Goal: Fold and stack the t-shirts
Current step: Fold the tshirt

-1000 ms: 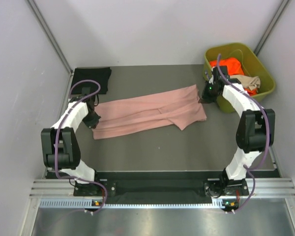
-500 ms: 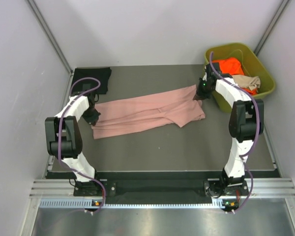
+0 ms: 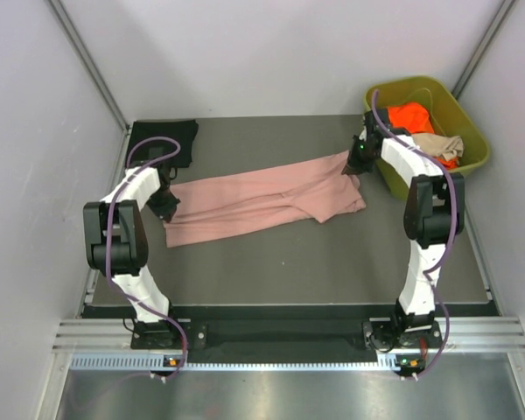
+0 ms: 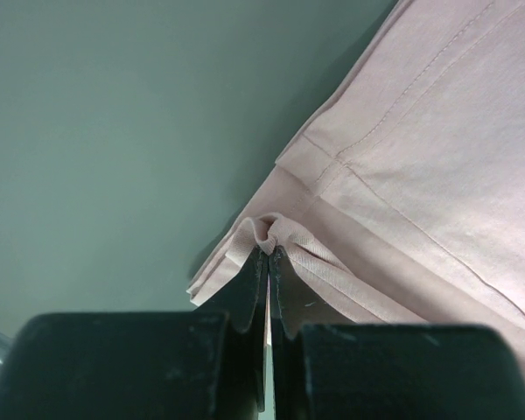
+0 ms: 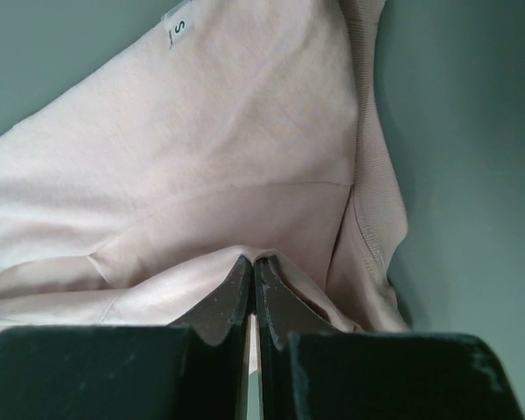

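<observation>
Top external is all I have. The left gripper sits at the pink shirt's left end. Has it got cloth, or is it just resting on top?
Observer: It has cloth. The left wrist view shows the left gripper shut on a small pucker at the hemmed edge of the pink shirt, jaws almost together.
Operator: Right side the same?
Observer: Yes. The right wrist view shows the right gripper shut on a fold of the shirt. A white size tag reading S lies on the cloth beyond the fingers.

Right arm (image 3: 401,159) nearer pink shirt (image 3: 262,199)
</observation>
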Controlling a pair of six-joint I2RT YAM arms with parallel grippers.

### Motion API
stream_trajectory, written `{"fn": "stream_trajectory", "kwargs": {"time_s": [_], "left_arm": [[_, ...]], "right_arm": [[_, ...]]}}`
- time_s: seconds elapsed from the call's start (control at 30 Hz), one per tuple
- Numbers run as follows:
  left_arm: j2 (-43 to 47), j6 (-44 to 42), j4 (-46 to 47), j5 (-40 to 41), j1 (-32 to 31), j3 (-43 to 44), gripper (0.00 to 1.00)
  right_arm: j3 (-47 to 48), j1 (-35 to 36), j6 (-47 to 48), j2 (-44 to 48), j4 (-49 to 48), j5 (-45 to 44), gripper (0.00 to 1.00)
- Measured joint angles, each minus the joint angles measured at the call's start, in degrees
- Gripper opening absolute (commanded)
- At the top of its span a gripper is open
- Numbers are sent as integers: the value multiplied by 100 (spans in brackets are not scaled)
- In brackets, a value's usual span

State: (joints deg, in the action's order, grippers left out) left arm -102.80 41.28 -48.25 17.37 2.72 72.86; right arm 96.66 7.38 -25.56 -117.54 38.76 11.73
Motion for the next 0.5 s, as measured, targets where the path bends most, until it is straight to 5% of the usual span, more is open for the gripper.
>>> {"fn": "stream_trajectory", "kwargs": {"time_s": [0.5], "left_arm": [[-278,-76,20,-13,66,229,0]], "right_arm": [[516,9,-153,-444,-125,157,0]]}}
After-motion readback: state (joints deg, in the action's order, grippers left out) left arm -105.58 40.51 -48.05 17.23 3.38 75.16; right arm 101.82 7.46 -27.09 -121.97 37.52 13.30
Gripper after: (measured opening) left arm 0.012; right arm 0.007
